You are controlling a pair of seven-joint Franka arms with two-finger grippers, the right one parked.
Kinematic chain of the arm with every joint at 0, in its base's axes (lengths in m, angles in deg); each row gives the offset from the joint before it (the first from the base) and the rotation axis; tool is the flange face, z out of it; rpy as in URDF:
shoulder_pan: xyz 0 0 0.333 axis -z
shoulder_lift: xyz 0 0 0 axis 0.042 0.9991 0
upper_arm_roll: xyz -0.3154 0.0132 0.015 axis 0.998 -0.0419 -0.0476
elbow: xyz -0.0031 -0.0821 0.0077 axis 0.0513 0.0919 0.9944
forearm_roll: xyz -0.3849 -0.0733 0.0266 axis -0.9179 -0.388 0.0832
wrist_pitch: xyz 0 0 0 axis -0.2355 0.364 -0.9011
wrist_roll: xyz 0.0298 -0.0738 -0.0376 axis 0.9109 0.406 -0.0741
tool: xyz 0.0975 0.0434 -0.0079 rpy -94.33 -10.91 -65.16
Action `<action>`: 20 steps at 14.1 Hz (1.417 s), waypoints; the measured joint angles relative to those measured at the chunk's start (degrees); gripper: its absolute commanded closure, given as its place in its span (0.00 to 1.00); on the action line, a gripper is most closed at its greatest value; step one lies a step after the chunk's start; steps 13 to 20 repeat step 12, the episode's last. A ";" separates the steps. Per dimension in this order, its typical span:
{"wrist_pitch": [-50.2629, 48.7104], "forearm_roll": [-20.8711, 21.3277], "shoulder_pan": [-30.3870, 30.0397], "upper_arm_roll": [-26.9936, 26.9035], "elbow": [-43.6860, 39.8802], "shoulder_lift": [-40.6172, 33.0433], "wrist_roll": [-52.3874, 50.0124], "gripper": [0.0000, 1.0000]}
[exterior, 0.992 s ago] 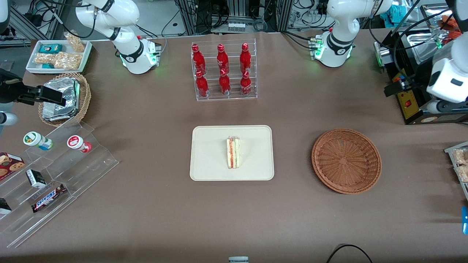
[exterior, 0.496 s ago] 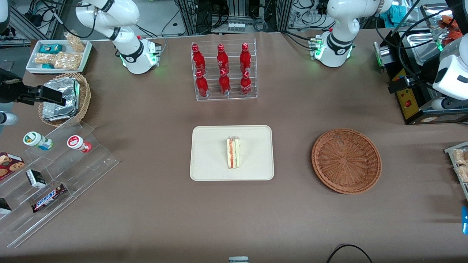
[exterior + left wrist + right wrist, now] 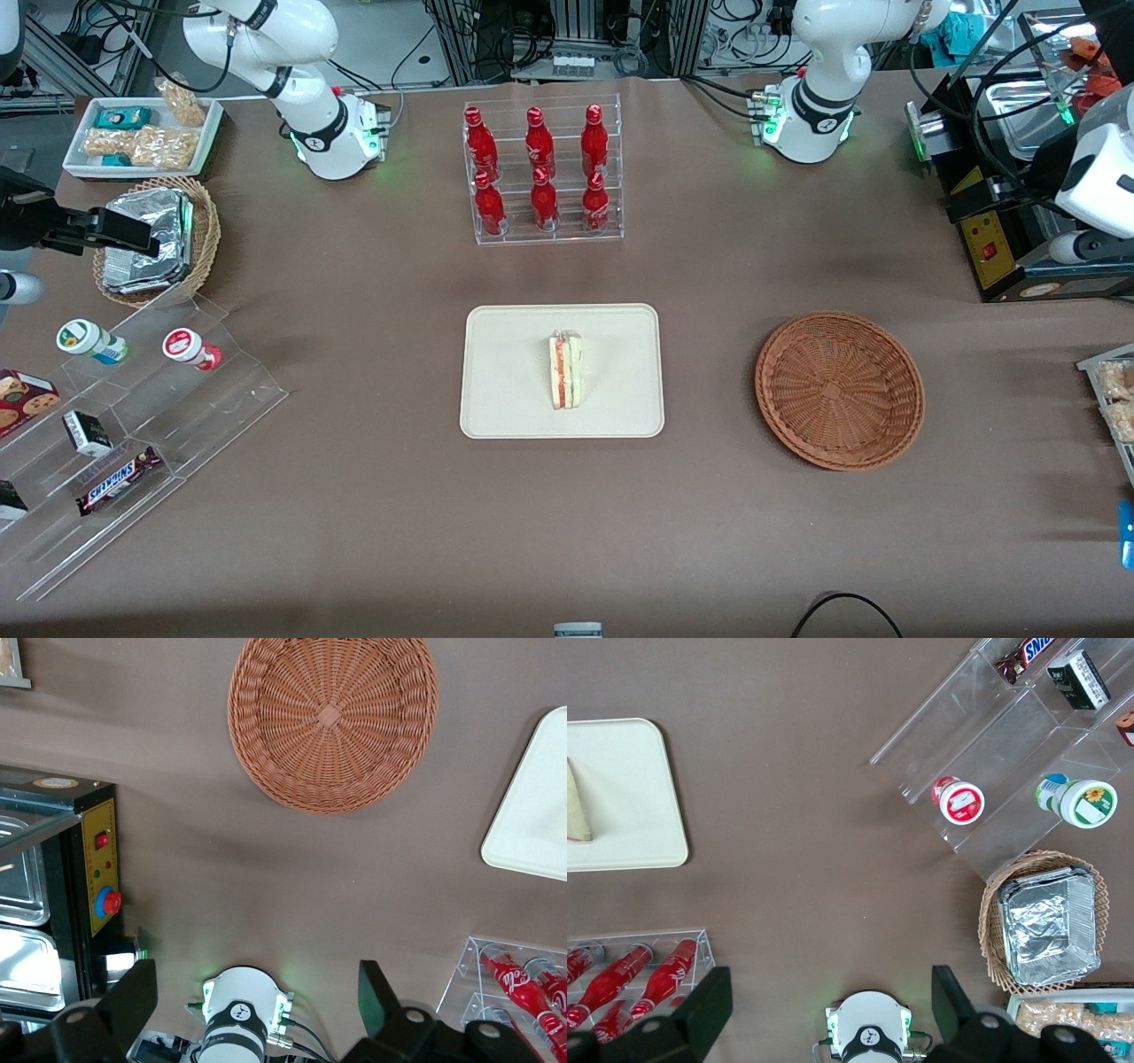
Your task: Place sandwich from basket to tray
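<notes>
The sandwich [image 3: 565,370], a white-bread wedge with a pink-red and pale green filling stripe along its cut edge, stands on edge in the middle of the cream-beige tray [image 3: 505,372]. The tray lies flat at the tabletop's centre. The round reddish-brown wicker basket [image 3: 839,390] sits apart, toward the working arm's end.

The end effector [image 3: 257,1005] is raised above the tabletop, fingers spread apart.

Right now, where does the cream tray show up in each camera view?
Front view: tray mid-table, sandwich on it, wicker basket beside it.
Left wrist view: only a tray corner, near the basket; the open gripper is high above the table.
Right wrist view: tray end with sandwich tip.
Shared landmark: red bottle rack.
</notes>
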 measured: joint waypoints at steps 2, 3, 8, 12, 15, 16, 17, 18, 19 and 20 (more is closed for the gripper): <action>-0.10 0.00 0.00 -0.03 0.00 0.00 0.45 0.00; -0.11 0.00 0.00 -0.03 0.00 0.00 0.57 0.00; -0.10 0.83 0.01 -0.01 0.00 0.01 0.73 0.00; -0.02 4.83 0.01 0.04 -0.37 0.00 0.86 0.00; -0.02 4.83 0.01 0.04 -0.37 0.00 0.86 0.00; -0.02 4.83 0.01 0.04 -0.37 0.00 0.86 0.00; -0.02 4.83 0.01 0.04 -0.37 0.00 0.86 0.00; -0.02 4.83 0.01 0.04 -0.37 0.00 0.86 0.00; -0.02 4.83 0.01 0.04 -0.37 0.00 0.86 0.00; -0.02 4.83 0.01 0.04 -0.37 0.00 0.86 0.00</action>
